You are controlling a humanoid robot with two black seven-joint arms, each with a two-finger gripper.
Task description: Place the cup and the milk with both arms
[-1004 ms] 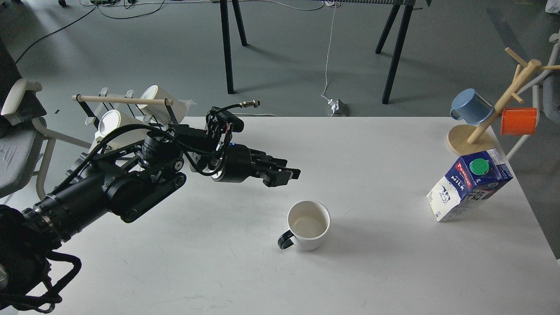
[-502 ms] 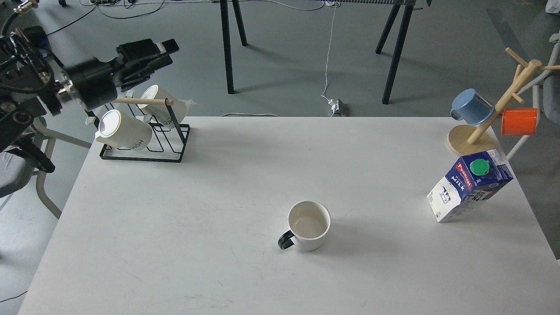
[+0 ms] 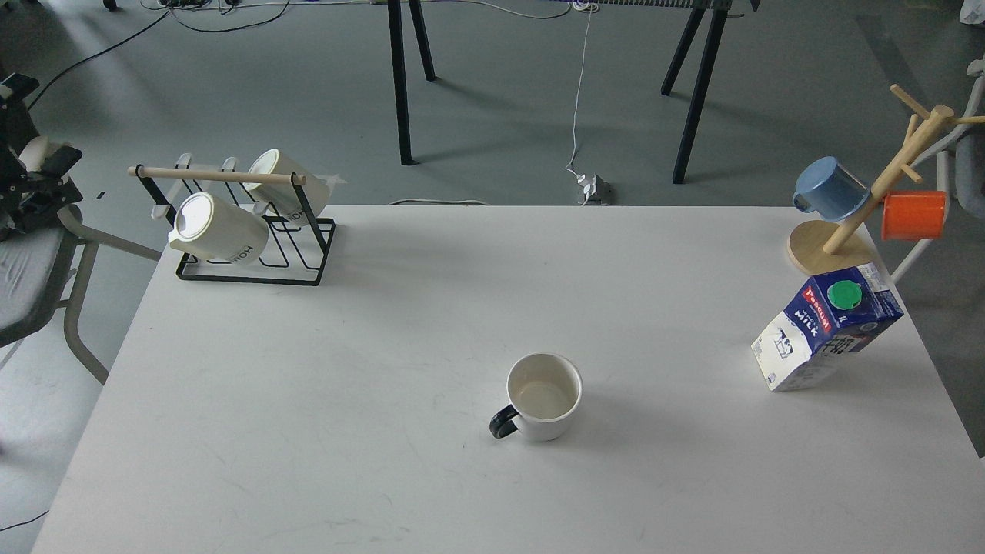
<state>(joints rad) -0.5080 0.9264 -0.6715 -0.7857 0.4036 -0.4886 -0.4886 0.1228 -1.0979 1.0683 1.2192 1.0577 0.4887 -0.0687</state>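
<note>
The cup, a white mug with a black loop handle pointing front-left, stands upright and empty on the white table, a little right of centre and towards the front. The milk, a blue and white gable-top carton with a green cap, stands near the table's right edge and looks tilted. Only a dark end of my left arm shows at the far left edge, off the table and far from the cup; its fingers are open, wide apart. My right arm is out of view.
A black wire rack with two cream mugs stands at the table's back left corner. A wooden mug tree with a blue cup and an orange cup stands at the back right, just behind the milk. A grey chair stands left of the table.
My left arm has drawn back from above the table near the cup, up and to the left, until only its dark end shows at the left edge. The cup and the milk have not moved.
</note>
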